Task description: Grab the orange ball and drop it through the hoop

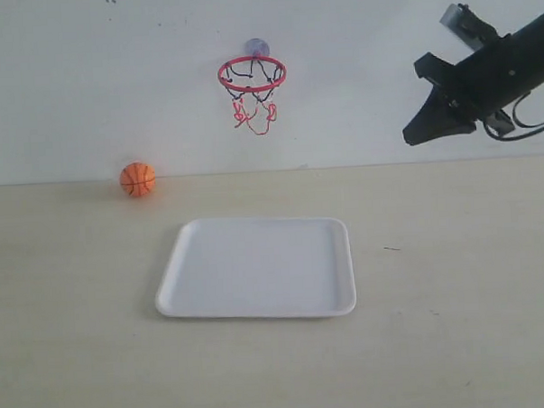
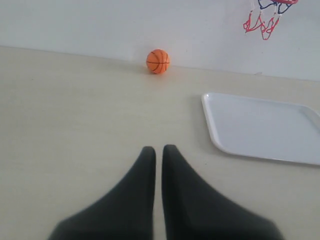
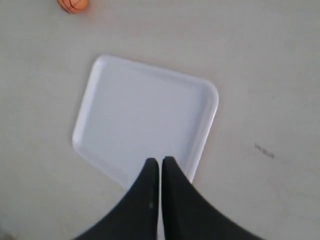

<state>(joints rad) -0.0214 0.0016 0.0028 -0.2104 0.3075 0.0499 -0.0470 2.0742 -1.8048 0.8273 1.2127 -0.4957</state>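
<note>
The orange ball [image 1: 137, 179] rests on the table against the back wall, at the left. It also shows in the left wrist view [image 2: 158, 61] and at the edge of the right wrist view [image 3: 73, 4]. The hoop [image 1: 252, 75], a red ring with a dark and red net, hangs on the wall above the tray; its net [image 2: 264, 20] shows in the left wrist view. My left gripper [image 2: 158, 148] is shut and empty, well above the table, well short of the ball. High at the right, my right gripper [image 1: 412, 136] [image 3: 160, 160] is shut and empty.
A white tray [image 1: 257, 268] lies flat in the middle of the table, below the hoop, and shows in both wrist views [image 2: 260, 127] [image 3: 145, 115]. The right arm [image 1: 501, 67] reaches in from the upper right. The white wall stands just behind the ball.
</note>
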